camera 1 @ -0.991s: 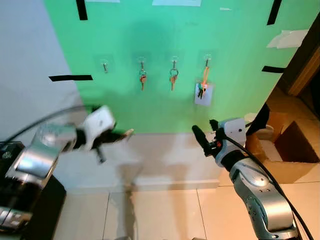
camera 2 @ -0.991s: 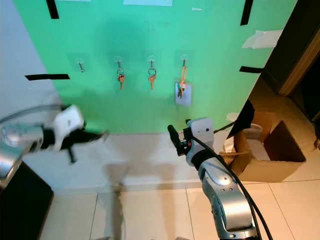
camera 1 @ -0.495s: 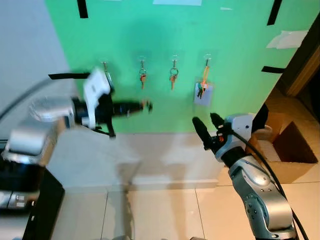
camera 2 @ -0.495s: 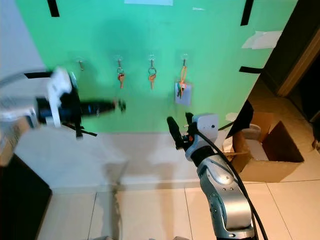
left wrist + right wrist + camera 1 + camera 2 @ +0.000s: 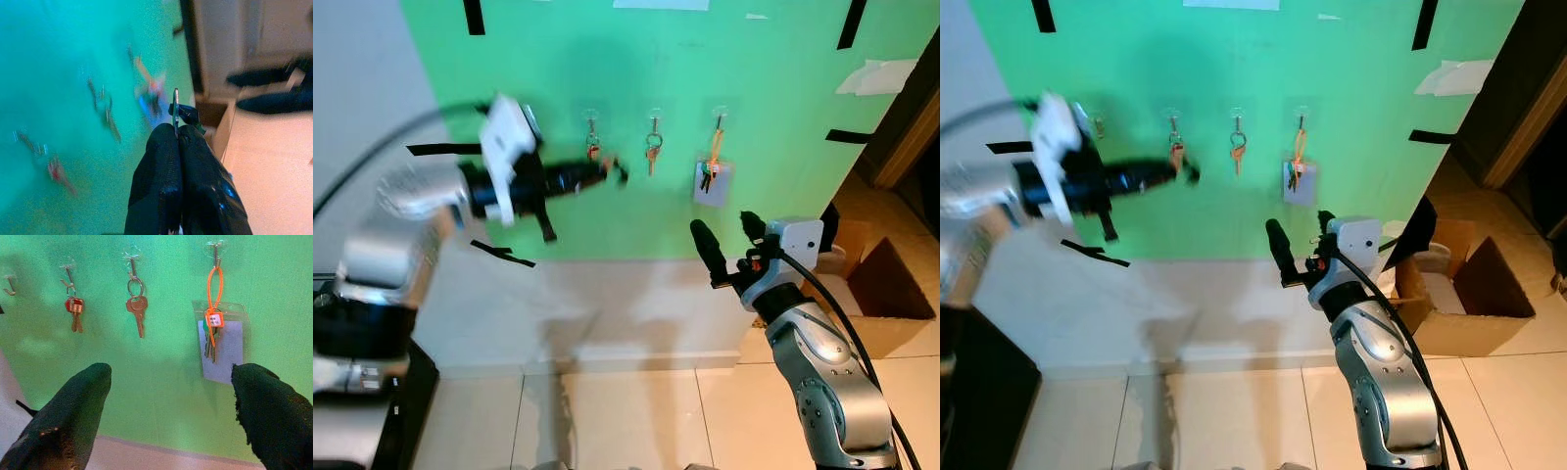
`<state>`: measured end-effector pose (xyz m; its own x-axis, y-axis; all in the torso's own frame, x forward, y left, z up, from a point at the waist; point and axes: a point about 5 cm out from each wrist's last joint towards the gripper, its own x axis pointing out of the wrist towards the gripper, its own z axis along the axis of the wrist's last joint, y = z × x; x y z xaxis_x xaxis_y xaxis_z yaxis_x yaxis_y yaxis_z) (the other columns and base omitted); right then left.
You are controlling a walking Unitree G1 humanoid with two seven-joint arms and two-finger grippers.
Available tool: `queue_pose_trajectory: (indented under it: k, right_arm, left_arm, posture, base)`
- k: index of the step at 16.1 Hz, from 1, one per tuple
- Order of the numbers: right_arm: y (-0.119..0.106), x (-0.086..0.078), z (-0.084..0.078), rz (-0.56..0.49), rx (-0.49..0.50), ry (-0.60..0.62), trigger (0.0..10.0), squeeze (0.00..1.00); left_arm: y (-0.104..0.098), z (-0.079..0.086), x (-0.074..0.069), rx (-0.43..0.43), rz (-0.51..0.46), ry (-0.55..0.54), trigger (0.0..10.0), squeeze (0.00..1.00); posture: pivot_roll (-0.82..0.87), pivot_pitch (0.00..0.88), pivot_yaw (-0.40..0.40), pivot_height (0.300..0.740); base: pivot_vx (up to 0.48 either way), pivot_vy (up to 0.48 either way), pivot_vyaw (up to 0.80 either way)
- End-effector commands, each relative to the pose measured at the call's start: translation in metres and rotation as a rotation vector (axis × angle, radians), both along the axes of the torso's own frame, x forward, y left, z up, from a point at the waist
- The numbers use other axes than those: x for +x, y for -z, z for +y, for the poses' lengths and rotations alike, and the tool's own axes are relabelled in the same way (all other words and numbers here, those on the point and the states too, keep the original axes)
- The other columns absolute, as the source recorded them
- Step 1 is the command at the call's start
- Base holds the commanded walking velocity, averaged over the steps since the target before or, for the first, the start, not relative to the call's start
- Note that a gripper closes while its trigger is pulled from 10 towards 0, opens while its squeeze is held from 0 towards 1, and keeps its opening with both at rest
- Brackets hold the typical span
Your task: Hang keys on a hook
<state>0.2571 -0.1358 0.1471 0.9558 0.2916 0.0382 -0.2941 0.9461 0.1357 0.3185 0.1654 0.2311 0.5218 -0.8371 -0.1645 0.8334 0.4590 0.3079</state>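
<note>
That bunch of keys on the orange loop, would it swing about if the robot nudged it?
Probably. The orange loop hangs from one hook, so it likely swings freely. The loop looks thin and floppy. The keys and card sleeve behind would likely rattle together.

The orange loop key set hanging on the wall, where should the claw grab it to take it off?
Grab the orange loop key set just above its tag, coming straight at the green wall. The open right claw already faces it. The loop hangs thin and straight from its hook, so lifting should slip it off.
</note>
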Motion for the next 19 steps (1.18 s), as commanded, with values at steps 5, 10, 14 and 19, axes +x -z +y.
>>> queue_pose_trajectory:
  k: [5, 10, 14, 19]
  right_arm:
    - [0.020, -0.007, -0.009, 0.097, -0.034, 0.137, 10.0, 1.00]
    - [0.032, -0.013, -0.005, 0.143, -0.019, 0.128, 10.0, 1.00]
    - [0.032, -0.013, -0.005, 0.132, -0.032, 0.132, 10.0, 0.80]
    - [0.033, -0.012, -0.005, 0.137, -0.009, 0.158, 10.0, 0.00]
  left_arm:
    - [0.052, 0.003, -0.004, 0.021, 0.002, -0.309, 10.0, 0.00]
    - [0.073, 0.010, -0.021, 0.016, 0.016, -0.406, 10.0, 0.00]
    - [0.069, 0.013, -0.020, 0.018, -0.001, -0.431, 10.0, 0.00]
    - [0.066, 0.011, -0.013, 0.018, -0.015, -0.445, 10.0, 0.00]
  posture:
    - [-0.04, 0.000, 0.013, 0.740]
    - [-0.03, 0.000, 0.006, 0.740]
    - [-0.03, 0.000, 0.004, 0.740]
    - [-0.04, 0.000, 0.024, 0.740]
  base:
    - [0.000, 0.000, 0.00]
    - [0.000, 0.281, -0.18]
    - [0.000, 0.395, 0.00]
    - [0.000, 0.393, -0.16]
